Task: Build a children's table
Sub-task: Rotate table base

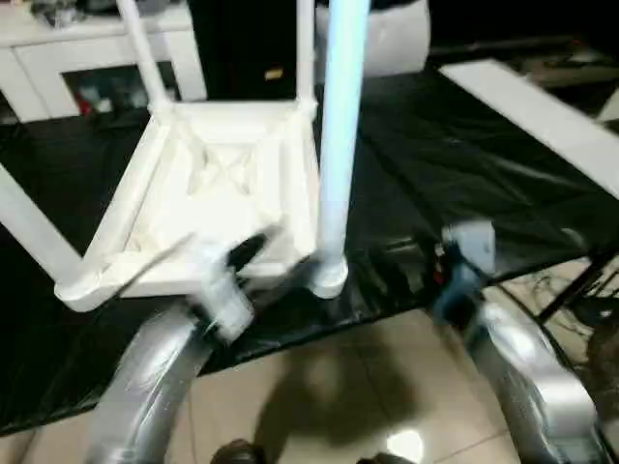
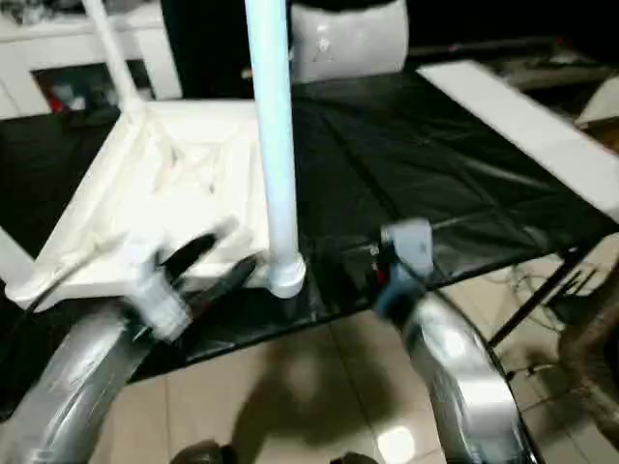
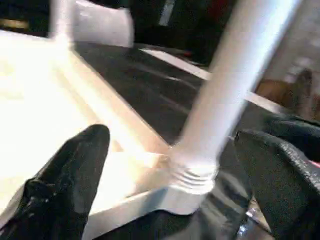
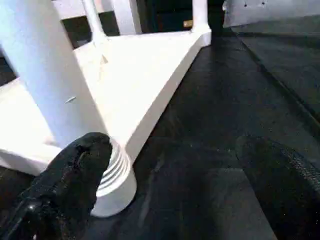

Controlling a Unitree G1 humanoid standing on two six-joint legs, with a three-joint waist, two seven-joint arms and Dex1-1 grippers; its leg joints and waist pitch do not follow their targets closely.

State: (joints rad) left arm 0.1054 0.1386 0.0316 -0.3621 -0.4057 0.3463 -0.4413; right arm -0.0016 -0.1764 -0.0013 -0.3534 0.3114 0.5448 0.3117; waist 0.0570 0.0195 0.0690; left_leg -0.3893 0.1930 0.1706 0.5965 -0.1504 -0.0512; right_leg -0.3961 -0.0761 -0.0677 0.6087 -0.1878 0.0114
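The children's table lies upside down on the black work surface, its ribbed underside [image 1: 227,184] facing up. Legs rise from the corners; the nearest leg [image 1: 340,145] stands in the front right socket [image 1: 329,278], with screw threads [image 3: 194,176] showing above it. My left gripper [image 3: 175,170] is open, one finger [image 3: 75,175] over the top's front edge, the other beyond the leg, neither touching it. My right gripper [image 4: 175,190] is open just right of that leg, one finger [image 4: 70,185] close to the threaded base [image 4: 114,175]. It holds nothing.
A white cabinet [image 1: 58,48] stands at the back left. A long white board [image 1: 542,116] lies on the black cover's right side. Tiled floor [image 1: 338,387] begins at the table's front edge, with cables [image 1: 580,300] at the right.
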